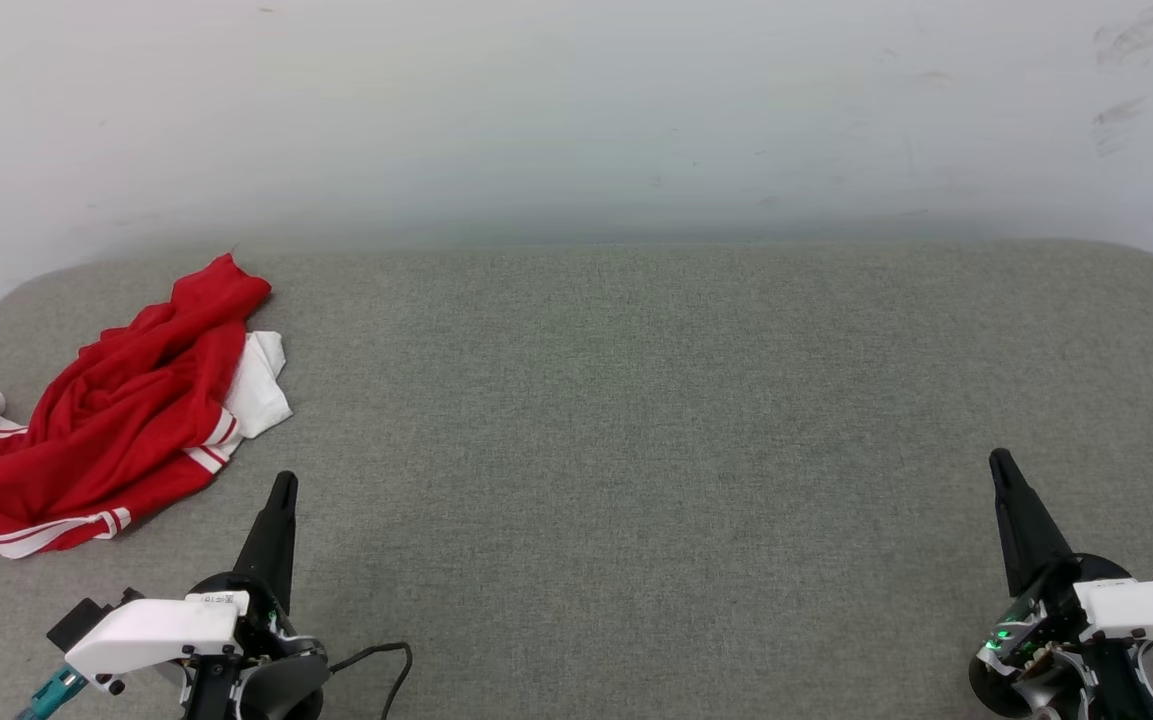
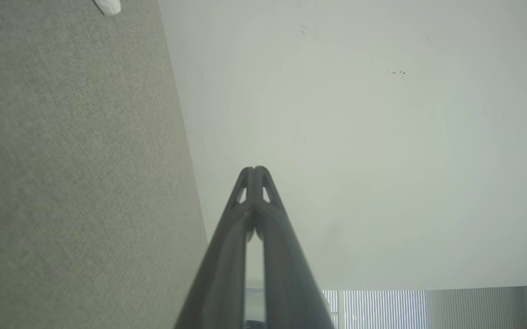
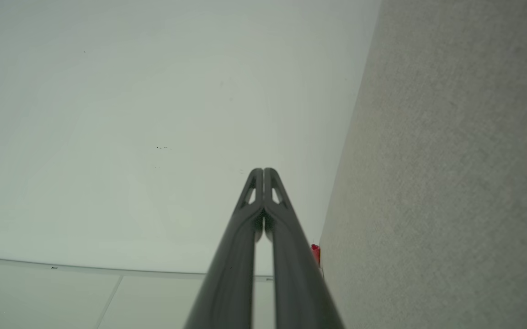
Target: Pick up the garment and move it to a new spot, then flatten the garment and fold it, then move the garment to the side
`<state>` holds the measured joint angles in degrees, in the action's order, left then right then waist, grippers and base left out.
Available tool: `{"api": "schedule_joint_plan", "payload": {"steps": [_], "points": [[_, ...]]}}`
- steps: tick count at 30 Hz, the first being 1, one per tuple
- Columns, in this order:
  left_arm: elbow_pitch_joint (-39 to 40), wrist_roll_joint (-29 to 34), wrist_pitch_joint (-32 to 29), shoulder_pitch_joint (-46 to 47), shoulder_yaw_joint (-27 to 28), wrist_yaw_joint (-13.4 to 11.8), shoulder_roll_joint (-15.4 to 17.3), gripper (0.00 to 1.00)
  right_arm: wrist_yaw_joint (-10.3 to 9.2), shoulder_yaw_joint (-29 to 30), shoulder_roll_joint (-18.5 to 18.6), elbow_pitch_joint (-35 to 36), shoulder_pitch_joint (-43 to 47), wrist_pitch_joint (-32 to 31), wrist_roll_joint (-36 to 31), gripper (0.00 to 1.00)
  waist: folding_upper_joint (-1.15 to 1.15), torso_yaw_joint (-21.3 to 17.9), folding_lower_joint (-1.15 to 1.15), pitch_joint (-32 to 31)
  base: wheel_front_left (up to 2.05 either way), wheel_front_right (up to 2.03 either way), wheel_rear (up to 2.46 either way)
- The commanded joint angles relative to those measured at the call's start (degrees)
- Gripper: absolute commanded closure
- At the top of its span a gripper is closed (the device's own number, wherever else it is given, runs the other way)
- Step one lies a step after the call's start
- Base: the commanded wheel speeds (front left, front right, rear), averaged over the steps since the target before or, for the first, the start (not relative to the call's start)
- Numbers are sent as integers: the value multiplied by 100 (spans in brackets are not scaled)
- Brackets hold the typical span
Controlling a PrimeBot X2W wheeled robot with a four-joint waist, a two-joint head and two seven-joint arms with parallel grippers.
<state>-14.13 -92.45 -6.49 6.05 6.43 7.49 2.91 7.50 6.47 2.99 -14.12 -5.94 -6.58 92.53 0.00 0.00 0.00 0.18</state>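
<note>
The garment point(image 1: 111, 420), a red jersey with white sleeves and red-white striped trim, lies crumpled at the far left of the grey padded surface point(image 1: 636, 420). Its left part runs past the picture's edge. My left gripper point(image 1: 283, 486) stands shut at the lower left, just right of and below the garment, apart from it. My right gripper point(image 1: 999, 461) is shut at the lower right, far from the garment. In the left wrist view the left gripper point(image 2: 254, 170) has its tips together, with a white scrap of the garment point(image 2: 108, 6) at the top. The right gripper point(image 3: 263, 171) is closed too, far from a red bit of the garment point(image 3: 315, 252).
A pale wall point(image 1: 576, 110) rises right behind the grey surface along its far edge. A black cable point(image 1: 386, 665) loops near my left wrist. The surface stretches bare between the two grippers.
</note>
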Motion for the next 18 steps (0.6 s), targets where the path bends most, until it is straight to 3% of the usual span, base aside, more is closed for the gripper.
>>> {"api": "schedule_joint_plan", "payload": {"steps": [1, 2, 18], "points": [[1, 10, -17, 49, 11, 1, -6, 100, -2, -2, -30, -3, -77, 0, -29, 100, 0, 0, 0, 0, 0, 0, 0], [0, 0, 0, 0, 0, -1, 0, 0, 0, 0, 0, 0, 0, 0, 0, 0, 0, 0, 0, 0, 0, 0, 0], [228, 275, 287, -341, -226, -1, 68, 0, 0, -137, 21, 82, 253, 355, -386, 0, 0, 0, 0, 12, 0, 0, 0]]}}
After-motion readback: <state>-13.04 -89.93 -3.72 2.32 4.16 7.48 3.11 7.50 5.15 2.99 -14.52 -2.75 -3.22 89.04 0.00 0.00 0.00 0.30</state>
